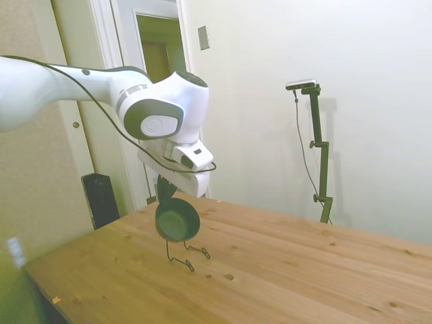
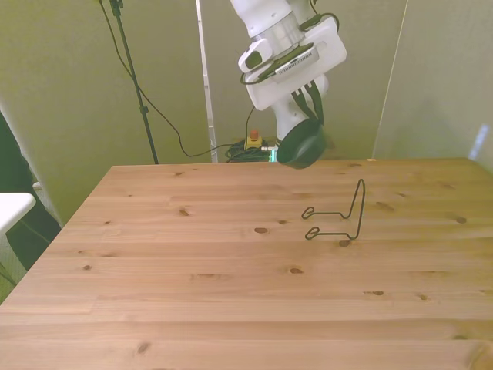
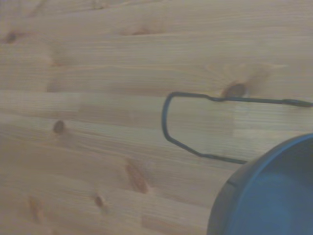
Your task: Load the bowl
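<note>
My gripper [image 1: 165, 197] is shut on the rim of the small dark green bowl [image 1: 177, 221], which hangs tilted on its side in the air above the wooden table [image 1: 283, 270]. In the front view the bowl [image 2: 300, 146] hangs below the gripper [image 2: 311, 116], over the table's far edge. A thin black wire stand [image 1: 185, 255] rests on the table just below and slightly ahead of the bowl; in the front view this stand [image 2: 339, 217] sits right of the middle. The wrist view catches part of the bowl [image 3: 274, 196] and a loop of the stand [image 3: 168, 120].
A black box [image 1: 100, 199] stands on the floor beside the door, beyond the table's far corner. A white surface [image 2: 11, 206] pokes in at the front view's left. Cables and a small red and yellow device [image 2: 253, 140] lie behind the table.
</note>
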`<state>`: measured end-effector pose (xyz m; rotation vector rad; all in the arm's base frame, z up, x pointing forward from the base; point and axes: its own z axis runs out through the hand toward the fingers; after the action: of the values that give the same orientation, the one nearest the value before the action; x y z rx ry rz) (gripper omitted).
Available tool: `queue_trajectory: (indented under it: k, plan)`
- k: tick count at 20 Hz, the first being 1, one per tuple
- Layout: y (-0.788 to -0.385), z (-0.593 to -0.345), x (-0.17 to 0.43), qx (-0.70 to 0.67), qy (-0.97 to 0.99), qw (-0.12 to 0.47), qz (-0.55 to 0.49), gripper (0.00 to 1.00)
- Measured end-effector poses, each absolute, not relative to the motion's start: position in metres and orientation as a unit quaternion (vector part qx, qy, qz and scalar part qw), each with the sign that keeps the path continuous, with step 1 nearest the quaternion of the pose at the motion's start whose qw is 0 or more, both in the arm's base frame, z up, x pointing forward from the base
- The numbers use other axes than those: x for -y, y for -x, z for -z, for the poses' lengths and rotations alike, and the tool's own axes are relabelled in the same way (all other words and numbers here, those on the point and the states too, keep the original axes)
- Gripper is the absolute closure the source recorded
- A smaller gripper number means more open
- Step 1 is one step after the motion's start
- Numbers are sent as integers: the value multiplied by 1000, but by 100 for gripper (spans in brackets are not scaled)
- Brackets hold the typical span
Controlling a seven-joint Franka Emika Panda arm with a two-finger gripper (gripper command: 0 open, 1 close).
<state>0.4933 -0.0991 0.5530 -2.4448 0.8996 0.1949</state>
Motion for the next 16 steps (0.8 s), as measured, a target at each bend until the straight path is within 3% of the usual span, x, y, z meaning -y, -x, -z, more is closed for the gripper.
queue_trajectory:
  k: [5,16]
  plan:
    - [-497,-560,107,-327,884,322,-93,100]
    - [-532,-523,124,-331,853,380,-138,100]
